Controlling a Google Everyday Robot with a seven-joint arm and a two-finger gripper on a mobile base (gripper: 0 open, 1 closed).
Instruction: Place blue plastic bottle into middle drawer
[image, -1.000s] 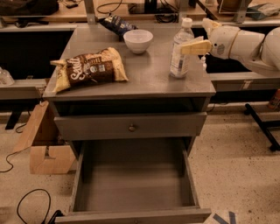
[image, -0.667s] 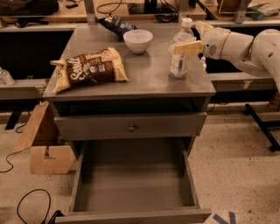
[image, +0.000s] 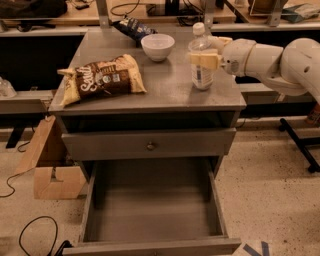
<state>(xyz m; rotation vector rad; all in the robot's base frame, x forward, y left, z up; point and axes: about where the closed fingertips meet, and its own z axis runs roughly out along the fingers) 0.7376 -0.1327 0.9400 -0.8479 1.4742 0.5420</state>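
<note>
The blue plastic bottle (image: 201, 77) stands upright on the right side of the grey cabinet top (image: 165, 87); it is clear with a white cap and a pale label. My gripper (image: 202, 49) reaches in from the right at the height of the bottle's upper body. It is open, with one finger (image: 204, 59) across the front of the bottle and the other behind it. The bottle rests on the cabinet top. The middle drawer (image: 150, 215) is pulled out wide below, deep and grey with a bare floor.
A brown chip bag (image: 102, 77) lies on the left of the top. A white bowl (image: 157, 46) and a dark snack bag (image: 131, 26) sit at the back. The knobbed drawer (image: 148, 145) above is shut. A cardboard box (image: 50, 167) stands on the floor at left.
My gripper has moved left from beside the bottle until its fingers straddle it. The bottle has shifted a little to the left.
</note>
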